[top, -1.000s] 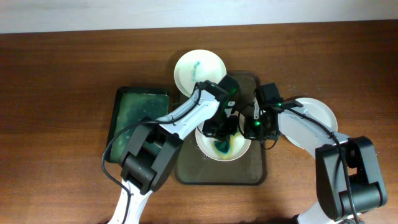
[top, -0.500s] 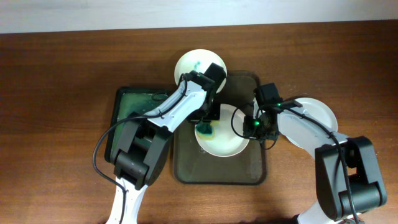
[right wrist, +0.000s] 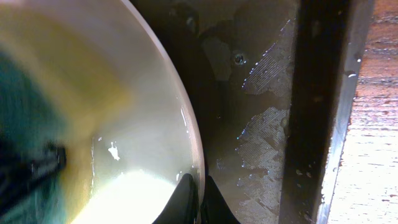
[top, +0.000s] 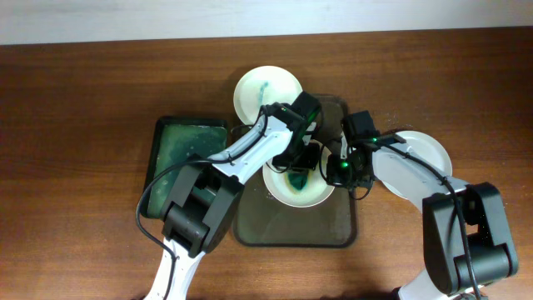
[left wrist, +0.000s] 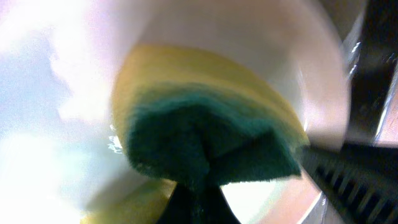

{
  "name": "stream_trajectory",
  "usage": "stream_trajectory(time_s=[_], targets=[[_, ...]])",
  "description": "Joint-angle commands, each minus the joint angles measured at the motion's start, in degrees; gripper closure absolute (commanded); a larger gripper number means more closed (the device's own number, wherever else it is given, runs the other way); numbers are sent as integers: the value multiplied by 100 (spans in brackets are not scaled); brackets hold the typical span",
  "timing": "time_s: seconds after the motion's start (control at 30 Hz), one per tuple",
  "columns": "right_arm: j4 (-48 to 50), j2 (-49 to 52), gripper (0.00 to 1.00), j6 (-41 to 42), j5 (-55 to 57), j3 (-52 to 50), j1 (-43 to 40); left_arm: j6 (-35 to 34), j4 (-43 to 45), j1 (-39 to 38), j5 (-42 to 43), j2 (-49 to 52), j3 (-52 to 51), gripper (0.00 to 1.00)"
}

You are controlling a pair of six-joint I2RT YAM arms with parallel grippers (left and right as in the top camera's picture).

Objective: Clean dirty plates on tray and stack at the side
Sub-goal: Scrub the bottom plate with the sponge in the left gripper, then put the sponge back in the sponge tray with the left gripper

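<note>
Plate in work: the round white shallow plate (top: pixel 290 197) lies in the middle of the large dark olive-brown rectangular tray with raised rim (top: pixel 333 230); the tray sits at the centre of the brown wooden table (top: pixel 83 100); the sponge's teal-green face shows in the plate's middle; whether the plate lies flat or is tipped cannot be told.

Left gripper (top: pixel 301 165): fingers closed on a yellow sponge with a dark green scouring face (top: pixel 298 178); the yellow side is pressed against the plate's inner surface.

Right gripper (top: pixel 336 172): fingers pinched together on the plate's right rim; wet patches show on the tray floor just right of that rim.

Second plate (top: pixel 267 90): round, white, with a teal smear; it sits at the tray's far-left corner, overlapping the rim.

Third plate (top: pixel 431 150): round, plain white; it rests on the table right of the tray, partly under the right arm.

Smaller narrow green tray (top: pixel 187 154): it is on the table, just left of the dark tray; its inside is wet.
</note>
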Motion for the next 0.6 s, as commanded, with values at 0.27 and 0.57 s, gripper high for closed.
stream_trajectory(time_s=[0.27,0.57], targets=[[-9,151,96,-103,291,-55,26,302,-831,1303,-1180,-313,-83,100],[-7,151,96,-743,291,-55,26,326,-1827,2330,-2203,-2326,-90,100]])
